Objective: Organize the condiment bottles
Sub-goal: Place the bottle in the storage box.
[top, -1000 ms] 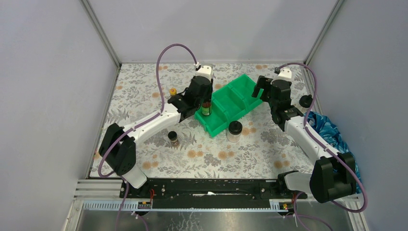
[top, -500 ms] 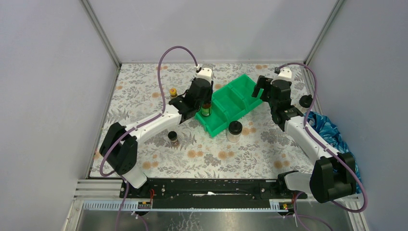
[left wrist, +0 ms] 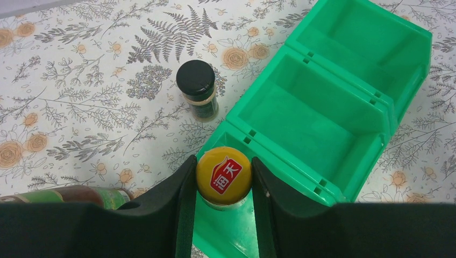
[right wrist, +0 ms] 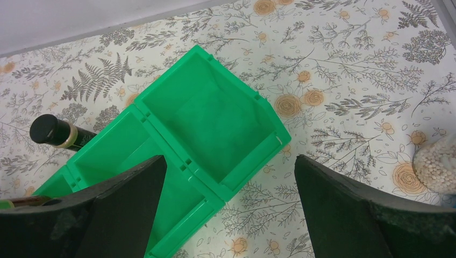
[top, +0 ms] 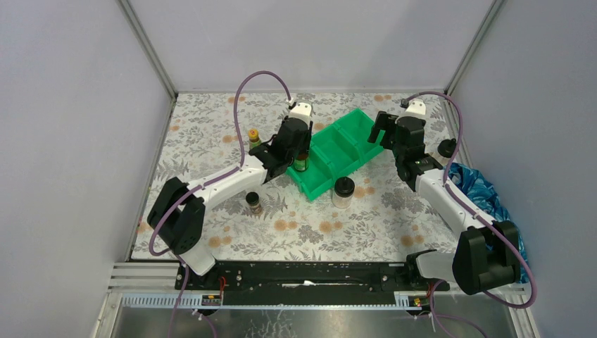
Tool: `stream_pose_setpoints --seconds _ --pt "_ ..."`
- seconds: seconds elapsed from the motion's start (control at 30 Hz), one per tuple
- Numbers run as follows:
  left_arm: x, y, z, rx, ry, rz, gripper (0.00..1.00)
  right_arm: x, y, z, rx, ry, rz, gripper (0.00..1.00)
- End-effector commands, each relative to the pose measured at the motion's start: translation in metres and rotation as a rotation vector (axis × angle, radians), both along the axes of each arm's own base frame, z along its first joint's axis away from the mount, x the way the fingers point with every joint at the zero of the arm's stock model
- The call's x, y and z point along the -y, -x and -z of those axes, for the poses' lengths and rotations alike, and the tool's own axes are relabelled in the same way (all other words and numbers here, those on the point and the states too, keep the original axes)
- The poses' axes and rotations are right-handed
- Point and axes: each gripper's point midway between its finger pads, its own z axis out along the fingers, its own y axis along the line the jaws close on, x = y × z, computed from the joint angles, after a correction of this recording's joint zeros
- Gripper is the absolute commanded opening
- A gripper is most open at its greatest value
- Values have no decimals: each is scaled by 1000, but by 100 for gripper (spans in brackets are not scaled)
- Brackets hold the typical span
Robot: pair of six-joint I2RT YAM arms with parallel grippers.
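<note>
We show the left gripper (left wrist: 223,180) closed on the upright yellow-capped bottle (left wrist: 223,172) at the green bin's (left wrist: 344,107) 7 o'clock end compartment, the right gripper (right wrist: 228,169) wide open, empty, near its 2 o'clock end.

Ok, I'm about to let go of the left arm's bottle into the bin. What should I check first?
1. Left gripper shut on the yellow-capped bottle: ok.
2. Bottle upright, cap facing up: ok.
3. Bottle over the end compartment of the green bin: ok.
4. Bottle's base resting on the compartment floor: cannot tell, the cap hides it.
5. Right gripper open and apart from the left one: ok.
6. Middle compartment free for another bottle: ok.
</note>
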Motion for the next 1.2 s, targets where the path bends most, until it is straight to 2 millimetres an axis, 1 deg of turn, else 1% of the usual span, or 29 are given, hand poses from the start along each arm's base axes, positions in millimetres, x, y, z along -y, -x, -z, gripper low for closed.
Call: stream_pose_setpoints --seconds 0.0,0.57,1.17 --pt "6 -21 -42 157 90 -20 0 -3 -5 -10 44 1 -5 97" --pt "9 -23 -34 145 87 -14 0 -4 -8 -9 39 4 -7 97" --pt "7 -27 -24 118 68 -30 0 -4 -8 -5 32 3 -8 96"
